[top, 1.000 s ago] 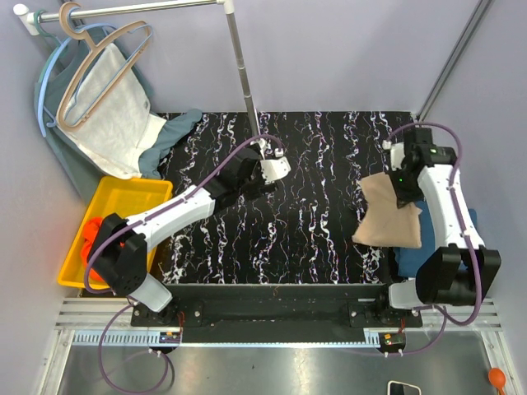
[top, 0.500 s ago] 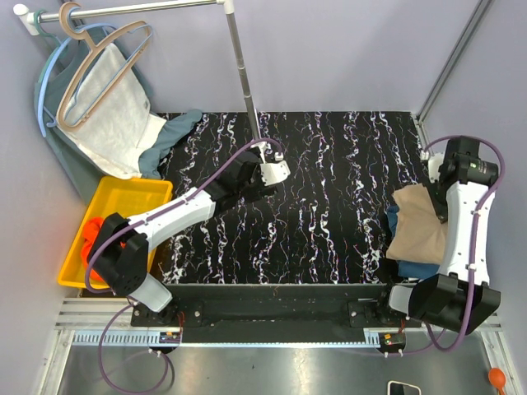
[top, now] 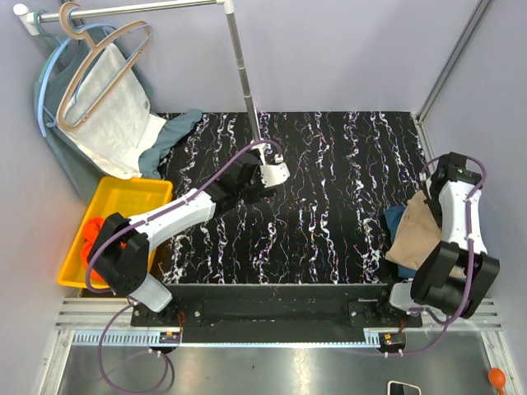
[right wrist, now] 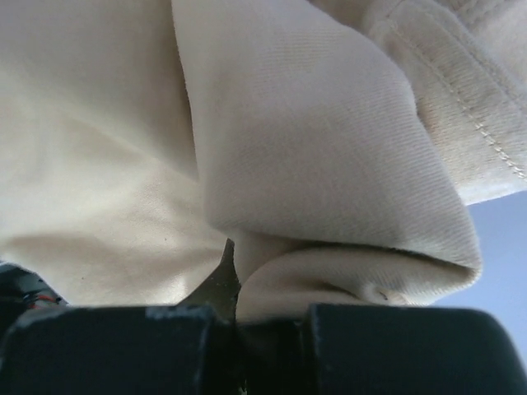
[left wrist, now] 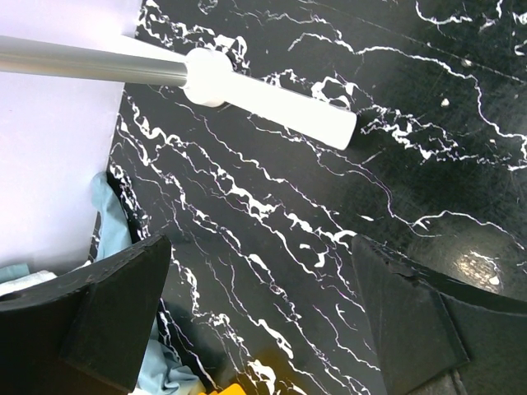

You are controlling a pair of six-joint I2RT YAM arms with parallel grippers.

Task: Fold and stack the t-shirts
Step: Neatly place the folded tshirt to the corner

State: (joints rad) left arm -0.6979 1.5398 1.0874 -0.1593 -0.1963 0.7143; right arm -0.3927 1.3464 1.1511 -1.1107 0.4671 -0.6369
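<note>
The right gripper [right wrist: 235, 325] is clamping a folded edge of the beige-tan soft cotton t-shirt [top: 414, 239], its jaws pressing together on the cloth in the wrist view. That bundle is lying over the dark teal-blue t-shirt [top: 394, 220] and covering its right part. Its long axis is running from far side to near side, and teal is showing only along the left and near edges. Whether the beige cloth is resting fully on the teal one or partly hanging, I cannot tell. The release is likely depending on this overlap sitting square.

The left gripper [left wrist: 259, 317], jaws wide apart and holding nothing, is hovering well left of the teal shirt, beside the white foot of the metal rack pole [left wrist: 280, 99]. The bright orange-red t-shirt [top: 92, 226] is sitting farther left again, in the yellow plastic bin [top: 132, 193], nearer the left arm.
</note>
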